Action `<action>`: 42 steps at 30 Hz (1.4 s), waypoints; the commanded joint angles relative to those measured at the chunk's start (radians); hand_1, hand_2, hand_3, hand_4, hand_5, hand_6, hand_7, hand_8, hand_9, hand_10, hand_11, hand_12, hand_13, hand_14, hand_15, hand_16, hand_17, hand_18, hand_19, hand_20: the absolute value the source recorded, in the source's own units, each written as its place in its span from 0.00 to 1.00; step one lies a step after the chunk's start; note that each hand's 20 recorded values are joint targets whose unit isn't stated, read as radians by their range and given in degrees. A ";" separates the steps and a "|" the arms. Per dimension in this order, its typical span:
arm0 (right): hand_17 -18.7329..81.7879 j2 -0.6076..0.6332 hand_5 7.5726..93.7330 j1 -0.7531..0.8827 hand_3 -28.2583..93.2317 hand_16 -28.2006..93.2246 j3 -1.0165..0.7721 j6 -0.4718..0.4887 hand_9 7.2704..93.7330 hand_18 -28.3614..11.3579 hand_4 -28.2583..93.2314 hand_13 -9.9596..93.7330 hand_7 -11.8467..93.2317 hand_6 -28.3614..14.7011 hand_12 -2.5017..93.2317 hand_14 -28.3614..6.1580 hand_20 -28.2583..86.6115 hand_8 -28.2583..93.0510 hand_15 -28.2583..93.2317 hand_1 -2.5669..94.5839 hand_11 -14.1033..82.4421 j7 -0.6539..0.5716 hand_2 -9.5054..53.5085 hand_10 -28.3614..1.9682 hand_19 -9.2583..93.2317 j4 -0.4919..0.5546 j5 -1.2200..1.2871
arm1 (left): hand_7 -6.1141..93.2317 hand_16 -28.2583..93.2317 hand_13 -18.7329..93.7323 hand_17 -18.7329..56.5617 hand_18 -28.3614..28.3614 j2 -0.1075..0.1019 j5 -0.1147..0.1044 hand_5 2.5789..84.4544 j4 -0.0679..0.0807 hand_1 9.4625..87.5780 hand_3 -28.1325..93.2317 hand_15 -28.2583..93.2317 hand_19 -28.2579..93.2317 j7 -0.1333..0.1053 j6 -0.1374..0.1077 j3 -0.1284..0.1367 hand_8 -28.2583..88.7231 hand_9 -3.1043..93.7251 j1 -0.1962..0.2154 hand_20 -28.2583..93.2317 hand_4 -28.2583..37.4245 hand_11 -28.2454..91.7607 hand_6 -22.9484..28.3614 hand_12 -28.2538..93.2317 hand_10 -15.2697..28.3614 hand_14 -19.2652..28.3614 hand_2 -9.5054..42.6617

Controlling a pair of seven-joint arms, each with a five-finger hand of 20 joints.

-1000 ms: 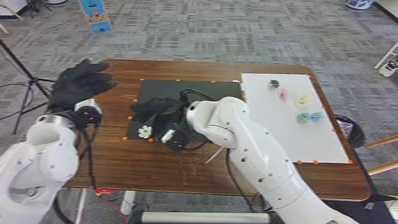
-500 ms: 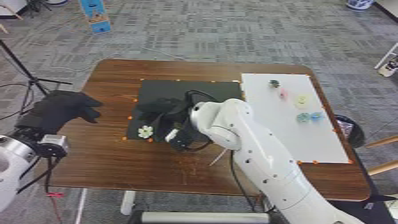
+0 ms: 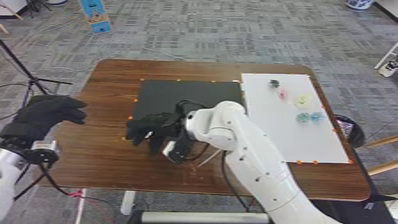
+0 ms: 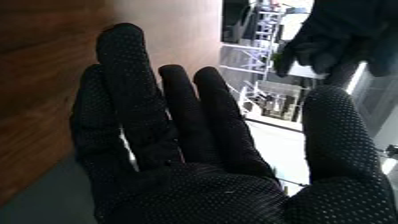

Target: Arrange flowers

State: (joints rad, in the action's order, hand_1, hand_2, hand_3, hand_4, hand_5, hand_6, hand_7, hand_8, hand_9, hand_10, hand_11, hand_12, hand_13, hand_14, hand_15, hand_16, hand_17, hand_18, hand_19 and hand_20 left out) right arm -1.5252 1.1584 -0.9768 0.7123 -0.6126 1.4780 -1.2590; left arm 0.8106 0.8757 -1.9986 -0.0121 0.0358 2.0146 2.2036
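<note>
- Head view: we counted five flowers (image 3: 302, 101) on one white sheet (image 3: 306, 145), frame right.
- One right hand (image 3: 155, 124), left of centre, held straight, slightly spread fingers.

Small flowers (image 3: 302, 101) (pink, yellow, blue) on white board (image 3: 313, 141), black mat (image 3: 191, 91) alongside

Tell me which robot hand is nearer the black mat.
Right. The right robot hand is over the black mat; the left robot hand is farther left, by the edge of the table.
</note>
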 commanded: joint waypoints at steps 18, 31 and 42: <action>0.41 -0.128 0.35 0.034 0.60 0.45 -0.052 0.087 0.37 0.01 0.11 0.67 0.22 0.45 0.08 0.22 0.74 0.15 0.69 0.21 0.20 0.218 0.46 0.46 0.74 -0.076 -0.515 | 0.27 0.28 0.60 0.46 0.79 0.021 0.014 0.77 0.032 0.32 0.81 0.76 0.63 -0.038 -0.016 -0.078 0.23 0.66 -0.036 0.57 0.17 0.56 0.58 0.43 0.79 0.84 0.37; 0.44 -0.085 0.36 -0.024 0.62 0.48 0.023 0.014 0.34 0.00 0.09 0.68 0.18 0.38 0.08 0.18 0.80 0.16 0.86 0.19 0.18 0.222 0.46 0.44 0.79 -0.049 -0.642 | 0.22 0.28 0.60 0.44 0.79 0.024 0.011 0.79 0.020 0.31 0.81 0.75 0.63 -0.043 -0.016 -0.088 0.25 0.69 -0.036 0.57 0.16 0.52 0.60 0.44 0.83 0.89 0.36; 0.44 -0.051 0.36 -0.049 0.60 0.47 0.050 0.013 0.35 0.00 0.10 0.67 0.18 0.38 0.08 0.17 0.79 0.16 0.86 0.20 0.18 0.072 0.45 0.45 0.77 -0.013 -0.383 | 0.21 0.28 0.60 0.44 0.79 0.020 0.014 0.79 0.020 0.32 0.81 0.76 0.63 -0.038 -0.008 -0.093 0.26 0.68 -0.041 0.57 0.16 0.53 0.62 0.45 0.84 0.88 0.36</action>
State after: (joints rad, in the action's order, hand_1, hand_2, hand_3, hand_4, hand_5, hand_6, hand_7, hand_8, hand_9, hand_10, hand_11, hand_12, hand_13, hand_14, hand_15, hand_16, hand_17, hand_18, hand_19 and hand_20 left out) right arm -1.5916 1.1307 -0.9404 0.7101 -0.4719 1.4336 -1.7478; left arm 0.8238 0.8864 -1.9727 -0.0517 0.0203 1.9165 2.1586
